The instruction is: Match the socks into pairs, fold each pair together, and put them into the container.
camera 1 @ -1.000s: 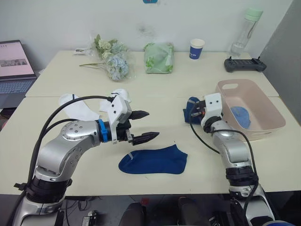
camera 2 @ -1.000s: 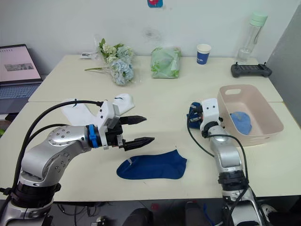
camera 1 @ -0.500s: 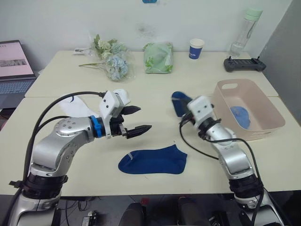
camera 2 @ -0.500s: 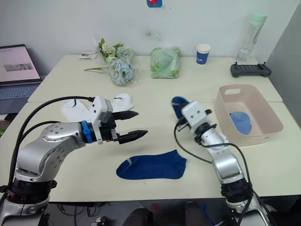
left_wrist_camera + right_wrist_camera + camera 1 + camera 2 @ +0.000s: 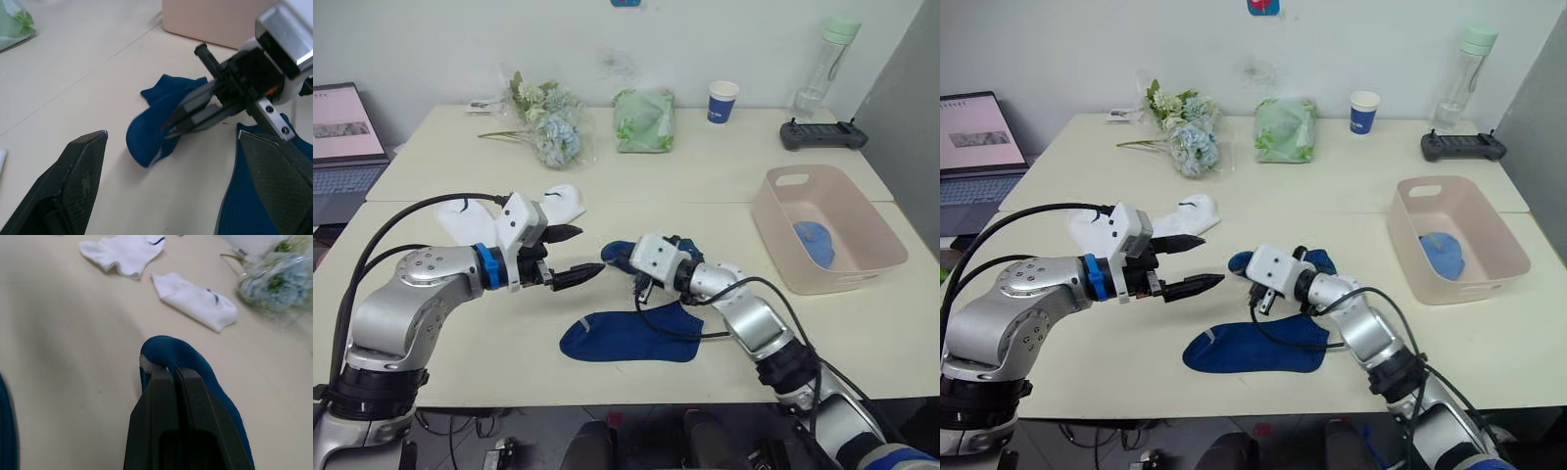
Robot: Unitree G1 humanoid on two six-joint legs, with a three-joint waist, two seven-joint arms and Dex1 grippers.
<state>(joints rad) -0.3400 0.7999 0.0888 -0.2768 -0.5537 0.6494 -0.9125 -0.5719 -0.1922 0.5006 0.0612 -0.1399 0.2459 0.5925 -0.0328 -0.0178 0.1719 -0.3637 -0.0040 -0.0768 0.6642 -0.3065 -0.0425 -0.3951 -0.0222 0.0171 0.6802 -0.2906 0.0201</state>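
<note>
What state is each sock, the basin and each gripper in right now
Left gripper: open, empty.
Right gripper: shut on navy knit sock.
Navy knit sock: pinched, held above table.
Second navy sock: flat on table.
Two white ankle socks: loose, unpaired.
Pale pink plastic basin: holds light blue sock.

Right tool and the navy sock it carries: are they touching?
Touching. In the right wrist view the right tool is shut, pinching the edge of the navy sock; the left wrist view shows the same pinch from the other side.
</note>
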